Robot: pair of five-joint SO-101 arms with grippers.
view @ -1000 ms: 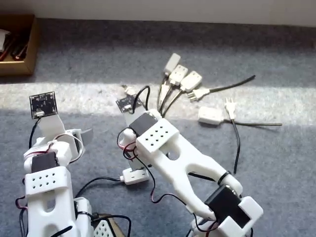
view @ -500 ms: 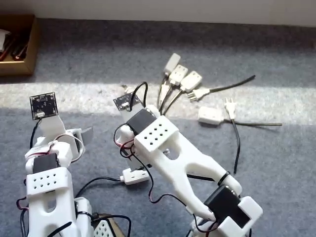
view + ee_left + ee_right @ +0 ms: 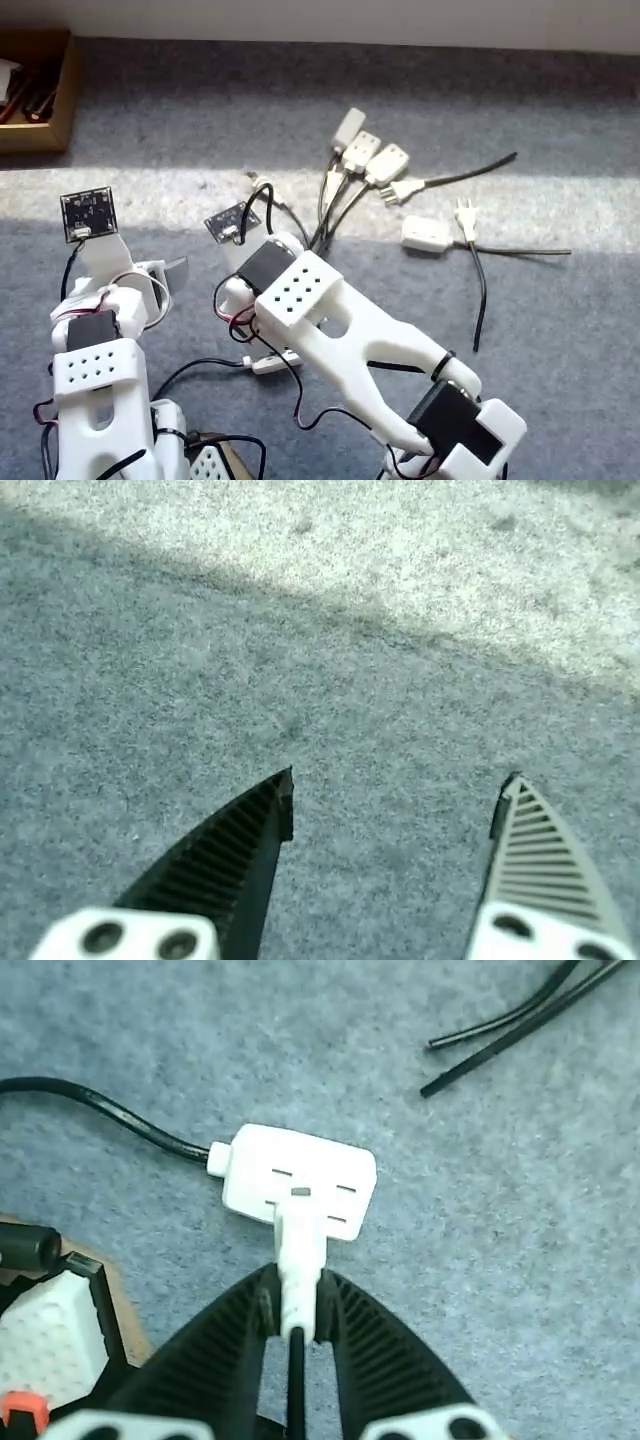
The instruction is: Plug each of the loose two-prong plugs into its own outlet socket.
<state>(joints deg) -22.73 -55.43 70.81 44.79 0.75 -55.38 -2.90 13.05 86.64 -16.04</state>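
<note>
The right tool [image 3: 300, 1285] was clenched on a white plug [image 3: 300, 1250], gripping it by its sides with the black cord trailing back between the fingers. The plug's nose was pressed against the face of a white socket block [image 3: 298, 1178] near the middle of the worktop's near edge. A sliver of metal prong showed where the two met, though I could not tell how far in it sat. That block had its own black cord [image 3: 100, 1110] curling away across the grey worktop [image 3: 520, 1260]. From above it peeked out from under the right arm [image 3: 330, 330]. The left tool [image 3: 398, 780] stood released, its two ribbed fingers [image 3: 250, 825] spread wide over bare grey surface near the left edge, touching nothing. Towards the middle of the far edge three white socket blocks [image 3: 361, 150] lay bunched together, their cords running back towards the arms. Just beside them lay a loose plug [image 3: 403, 190] on a black lead. Nearer the right edge lay one more white block [image 3: 427, 234], with another loose plug [image 3: 464, 213] close by it. A brown box [image 3: 40, 110] sat at the far left corner.
</note>
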